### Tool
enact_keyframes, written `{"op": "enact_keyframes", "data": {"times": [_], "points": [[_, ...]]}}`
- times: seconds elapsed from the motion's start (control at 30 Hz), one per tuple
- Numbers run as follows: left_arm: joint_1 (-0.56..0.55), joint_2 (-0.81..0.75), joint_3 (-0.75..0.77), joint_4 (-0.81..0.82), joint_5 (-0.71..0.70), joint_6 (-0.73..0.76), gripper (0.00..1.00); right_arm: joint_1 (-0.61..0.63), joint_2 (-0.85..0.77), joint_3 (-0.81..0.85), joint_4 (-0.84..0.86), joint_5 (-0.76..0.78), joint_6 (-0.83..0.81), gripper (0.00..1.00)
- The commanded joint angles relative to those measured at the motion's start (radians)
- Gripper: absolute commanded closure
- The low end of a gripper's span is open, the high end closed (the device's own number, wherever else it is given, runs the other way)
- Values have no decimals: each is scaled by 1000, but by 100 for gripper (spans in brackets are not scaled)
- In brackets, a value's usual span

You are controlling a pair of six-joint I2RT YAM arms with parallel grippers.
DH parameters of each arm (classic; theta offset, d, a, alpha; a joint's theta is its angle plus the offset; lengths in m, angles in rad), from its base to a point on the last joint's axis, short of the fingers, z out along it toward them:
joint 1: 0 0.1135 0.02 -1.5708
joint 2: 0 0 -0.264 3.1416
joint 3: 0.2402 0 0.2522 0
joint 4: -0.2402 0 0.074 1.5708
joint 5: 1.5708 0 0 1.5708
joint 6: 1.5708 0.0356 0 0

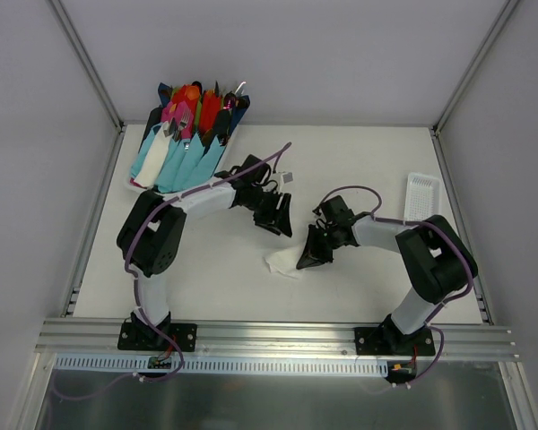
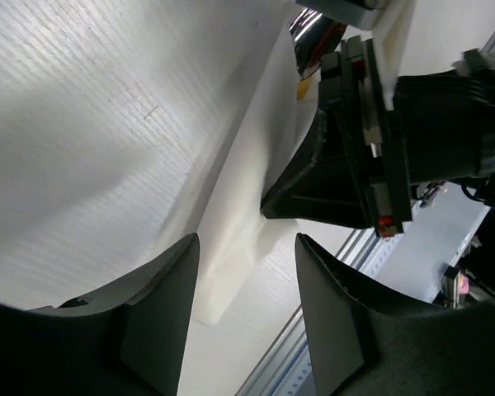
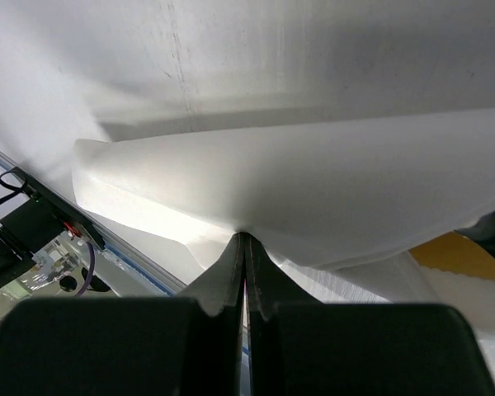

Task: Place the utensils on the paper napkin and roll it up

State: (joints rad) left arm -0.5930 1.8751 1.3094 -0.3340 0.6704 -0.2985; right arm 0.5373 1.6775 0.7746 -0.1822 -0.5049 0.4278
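Observation:
The white paper napkin (image 1: 282, 262) lies crumpled and partly rolled on the table between the two arms. My right gripper (image 1: 307, 253) is shut on its edge. In the right wrist view the closed fingertips (image 3: 244, 241) pinch the rolled sheet (image 3: 313, 190). A golden-yellow utensil (image 3: 450, 252) shows under the fold at the right. The dark-handled spoon is hidden. My left gripper (image 1: 279, 219) is open and empty just behind the napkin. In the left wrist view it (image 2: 246, 241) hovers over the napkin (image 2: 239, 206), facing the right gripper.
A holder of pink, red and orange cutlery with light-blue wraps (image 1: 184, 134) stands at the back left. A small white slotted tray (image 1: 421, 195) lies at the right. An aluminium rail (image 1: 278, 336) runs along the near edge.

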Motion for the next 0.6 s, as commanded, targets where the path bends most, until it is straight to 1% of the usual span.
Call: {"op": "enact_keyframes", "data": {"times": [0.0,0.13,0.27,0.47,0.57], "points": [[-31,85,50,-73,-12,62,49,9,64,-37,-125,164,-86,100],[-60,182,96,-76,21,93,47,-2,73,-51,-138,180,-103,100],[-86,231,134,-77,60,125,47,-7,74,-57,-168,221,-127,100],[-103,280,128,-79,77,128,47,-7,96,-49,-211,304,-172,100],[-113,297,107,-79,74,118,48,-7,113,-51,-211,310,-176,100]]}}
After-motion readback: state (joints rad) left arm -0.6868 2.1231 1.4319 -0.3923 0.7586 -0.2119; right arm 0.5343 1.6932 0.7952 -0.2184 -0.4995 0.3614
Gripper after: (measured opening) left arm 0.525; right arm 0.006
